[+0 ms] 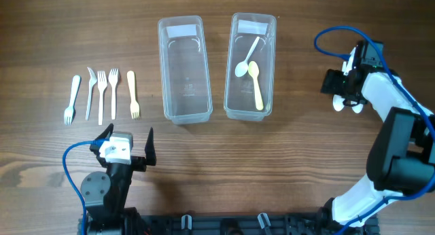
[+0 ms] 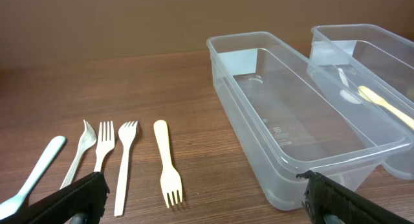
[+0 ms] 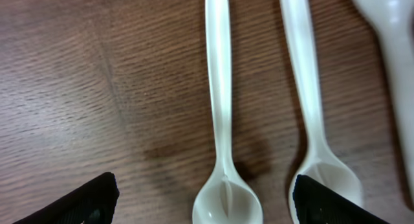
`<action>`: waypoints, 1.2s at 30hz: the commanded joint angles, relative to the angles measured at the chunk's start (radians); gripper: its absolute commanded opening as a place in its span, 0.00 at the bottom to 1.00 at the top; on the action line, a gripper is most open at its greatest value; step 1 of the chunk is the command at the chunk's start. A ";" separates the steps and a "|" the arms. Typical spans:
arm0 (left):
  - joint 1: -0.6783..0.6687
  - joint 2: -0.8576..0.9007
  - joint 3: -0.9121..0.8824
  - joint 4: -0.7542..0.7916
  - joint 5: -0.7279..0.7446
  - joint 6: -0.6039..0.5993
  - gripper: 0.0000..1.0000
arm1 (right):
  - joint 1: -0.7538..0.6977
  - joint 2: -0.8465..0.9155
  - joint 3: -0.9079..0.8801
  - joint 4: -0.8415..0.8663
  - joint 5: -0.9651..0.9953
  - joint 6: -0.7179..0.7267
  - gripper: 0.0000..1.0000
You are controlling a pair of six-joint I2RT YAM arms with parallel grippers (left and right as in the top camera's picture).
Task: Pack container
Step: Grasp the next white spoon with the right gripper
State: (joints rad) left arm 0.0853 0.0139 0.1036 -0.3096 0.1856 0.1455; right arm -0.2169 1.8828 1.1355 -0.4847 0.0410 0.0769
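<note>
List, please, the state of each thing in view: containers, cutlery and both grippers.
left gripper, open, holds nothing.
right gripper, open, holds nothing.
left container, open, empty.
right container, open, holds two spoons.
white spoon, lying inside right container.
yellow spoon, lying inside right container.
five forks, lying in a row on the table, untouched.
loose white spoons, lying on the table under right gripper, not gripped.
</note>
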 commanded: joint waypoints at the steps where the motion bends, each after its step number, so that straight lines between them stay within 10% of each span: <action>1: -0.005 -0.007 -0.008 0.003 0.019 0.016 1.00 | 0.002 0.074 0.001 0.035 -0.048 -0.025 0.86; 7: -0.005 -0.007 -0.008 0.003 0.019 0.016 1.00 | 0.002 0.147 0.001 0.055 -0.072 -0.020 0.83; 14: -0.005 -0.007 -0.008 0.003 0.019 0.016 1.00 | 0.002 0.150 0.002 0.046 -0.111 -0.014 0.04; 22: -0.005 -0.007 -0.008 0.003 0.019 0.016 1.00 | 0.002 0.080 0.009 0.001 -0.170 0.005 0.04; 36: -0.005 -0.007 -0.008 0.003 0.019 0.016 1.00 | 0.089 -0.586 0.010 -0.048 -0.491 0.084 0.04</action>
State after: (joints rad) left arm 0.0853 0.0139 0.1036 -0.3096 0.1856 0.1455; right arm -0.1844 1.3575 1.1412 -0.5205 -0.3534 0.1051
